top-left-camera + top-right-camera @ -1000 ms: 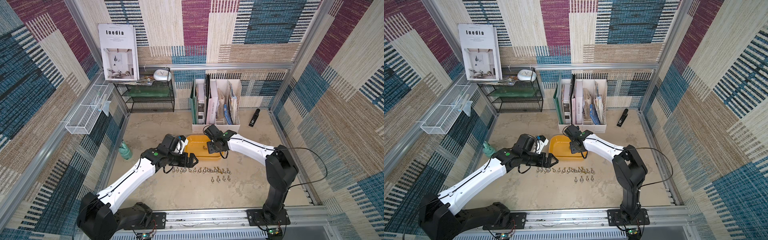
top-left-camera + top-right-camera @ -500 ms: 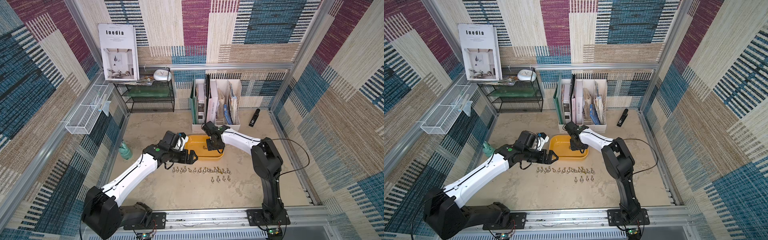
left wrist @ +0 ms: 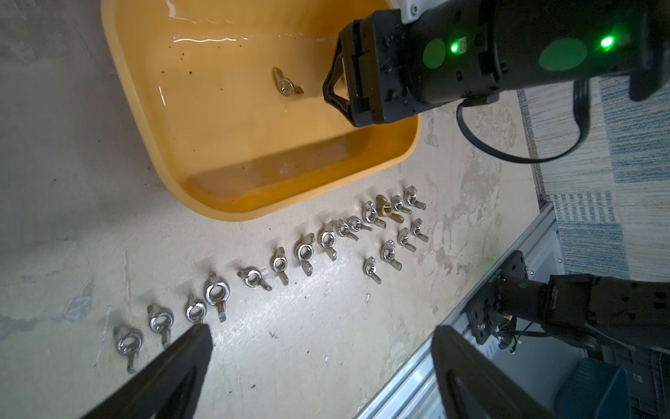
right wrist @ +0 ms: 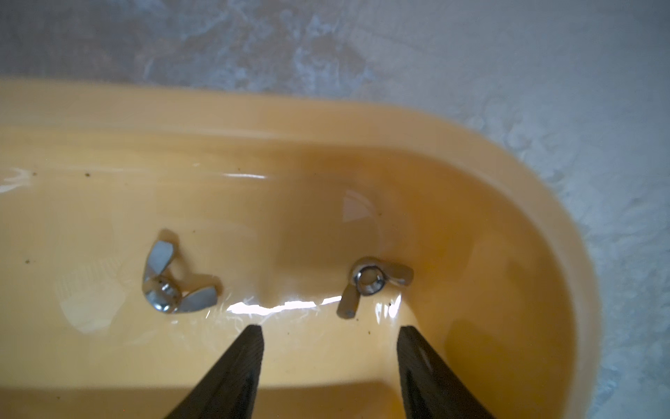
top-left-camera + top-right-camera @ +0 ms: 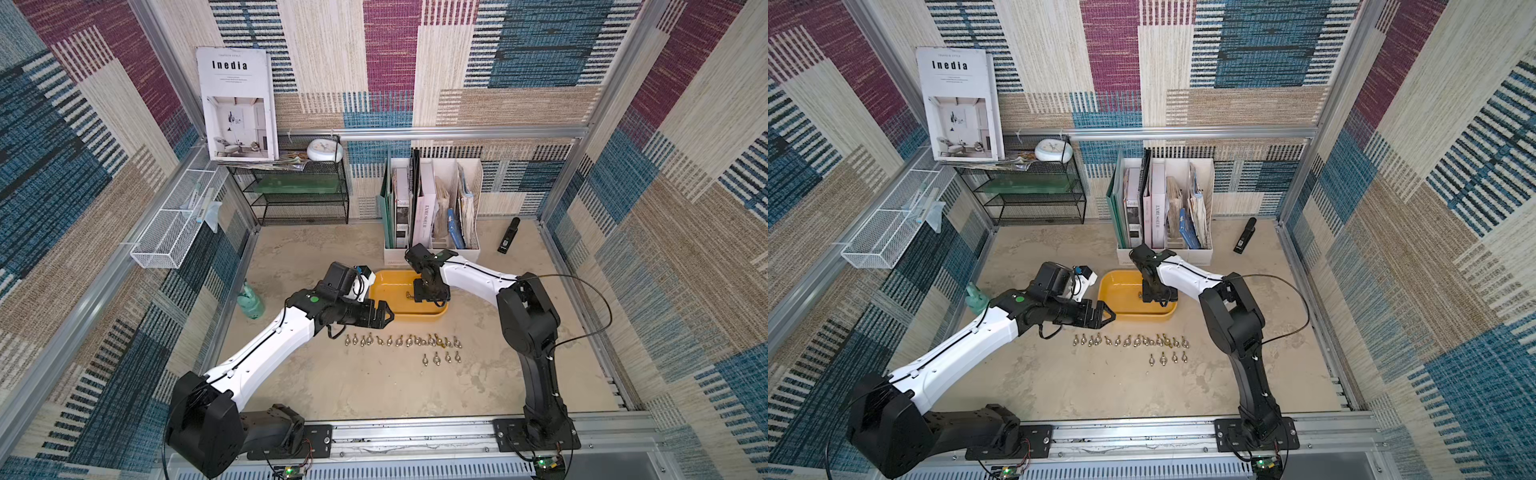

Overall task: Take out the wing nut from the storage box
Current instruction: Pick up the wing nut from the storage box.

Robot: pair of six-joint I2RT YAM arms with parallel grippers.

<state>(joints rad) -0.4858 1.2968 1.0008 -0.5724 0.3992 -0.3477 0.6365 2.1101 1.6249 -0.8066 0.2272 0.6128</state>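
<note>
Your right end effector [image 4: 330,328] is hanging inside the box [image 5: 395,291], its jaws standing partly apart and gripping nothing. A nut [image 4: 373,283] is lying on the box floor just ahead of one fingertip, and a second nut [image 4: 174,279] is lying farther off. Your left end effector [image 5: 383,314] is hovering wide open and empty beside the box, over the worktop [image 5: 374,390], near the row of nuts [image 5: 401,340].
</note>
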